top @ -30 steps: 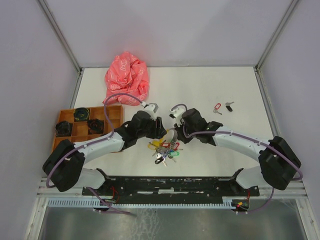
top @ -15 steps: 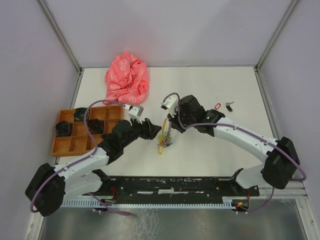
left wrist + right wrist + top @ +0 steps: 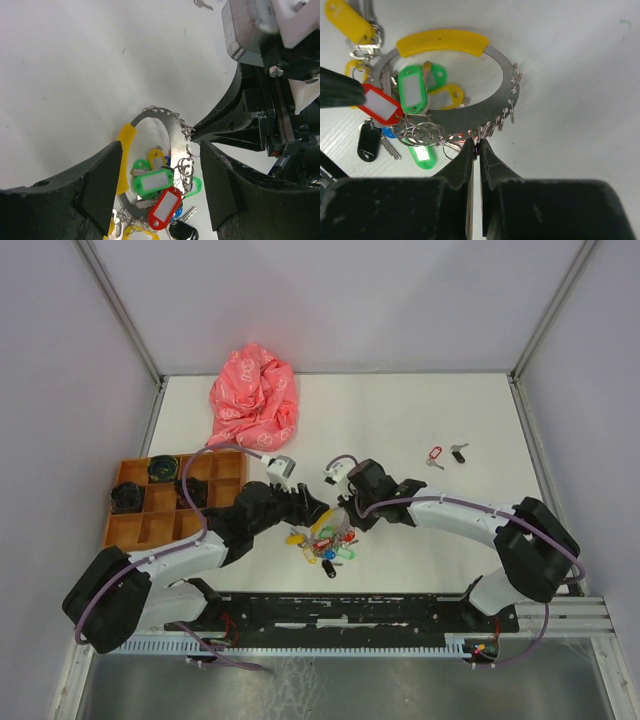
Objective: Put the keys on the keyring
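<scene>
The right tool (image 3: 476, 146) is pressed together, pinching the rim of the keyring (image 3: 506, 70) among its small wire loops. The left tool (image 3: 160, 182) is spread wide, straddling the ring's coloured tags (image 3: 152, 181). The red-headed key (image 3: 434, 455) and black-headed key (image 3: 458, 452) lie side by side on the tabletop (image 3: 420, 410), well apart to the right.
</scene>
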Robot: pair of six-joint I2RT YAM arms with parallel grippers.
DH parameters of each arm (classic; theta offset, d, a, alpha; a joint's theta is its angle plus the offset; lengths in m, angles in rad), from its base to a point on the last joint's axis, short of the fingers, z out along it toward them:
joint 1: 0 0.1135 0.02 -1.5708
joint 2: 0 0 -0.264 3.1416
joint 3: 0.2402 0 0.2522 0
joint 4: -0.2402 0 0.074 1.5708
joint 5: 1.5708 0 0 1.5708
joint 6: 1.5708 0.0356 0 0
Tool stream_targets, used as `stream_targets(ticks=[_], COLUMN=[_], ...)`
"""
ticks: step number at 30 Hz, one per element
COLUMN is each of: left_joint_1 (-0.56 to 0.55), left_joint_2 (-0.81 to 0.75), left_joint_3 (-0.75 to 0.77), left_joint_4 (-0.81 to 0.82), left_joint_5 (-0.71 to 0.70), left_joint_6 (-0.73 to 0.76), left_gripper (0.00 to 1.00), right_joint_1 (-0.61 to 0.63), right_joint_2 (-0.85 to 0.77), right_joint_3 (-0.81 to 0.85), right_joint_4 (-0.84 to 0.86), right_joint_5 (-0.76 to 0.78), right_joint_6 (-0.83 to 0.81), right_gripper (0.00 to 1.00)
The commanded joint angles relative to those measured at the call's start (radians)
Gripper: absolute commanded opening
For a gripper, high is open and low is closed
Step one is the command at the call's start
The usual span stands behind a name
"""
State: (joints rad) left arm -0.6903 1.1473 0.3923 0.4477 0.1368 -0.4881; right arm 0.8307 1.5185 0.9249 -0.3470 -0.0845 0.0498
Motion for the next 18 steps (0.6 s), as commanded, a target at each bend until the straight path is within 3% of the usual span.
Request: stream_targets(ticks=[1, 9, 18], left_joint_1=[0.005, -0.011, -0.056], left_joint_2=[0.044, 0.171, 0.221], left_joint_3=[0.027, 0.099, 0.175], left_joint_4=[-0.02, -0.104, -0.185], left_joint_5=[0.046, 0.106, 0.084], left_joint_6=[-0.033, -0.044, 0.022], left_gripper=[0.7, 0.59, 0.59], right_joint_1=[0.004, 0.002, -0.02], right_joint_2=[0.014, 0.04, -0.054], right_joint_3=[-0.055, -0.084, -0.085], right_joint_4=[0.085, 0.082, -0.005], right_joint_5=[0.03, 0.047, 0.056], right_joint_6=[0.094, 0.11, 0.123], right_gripper=[0.09, 0.19, 0.3])
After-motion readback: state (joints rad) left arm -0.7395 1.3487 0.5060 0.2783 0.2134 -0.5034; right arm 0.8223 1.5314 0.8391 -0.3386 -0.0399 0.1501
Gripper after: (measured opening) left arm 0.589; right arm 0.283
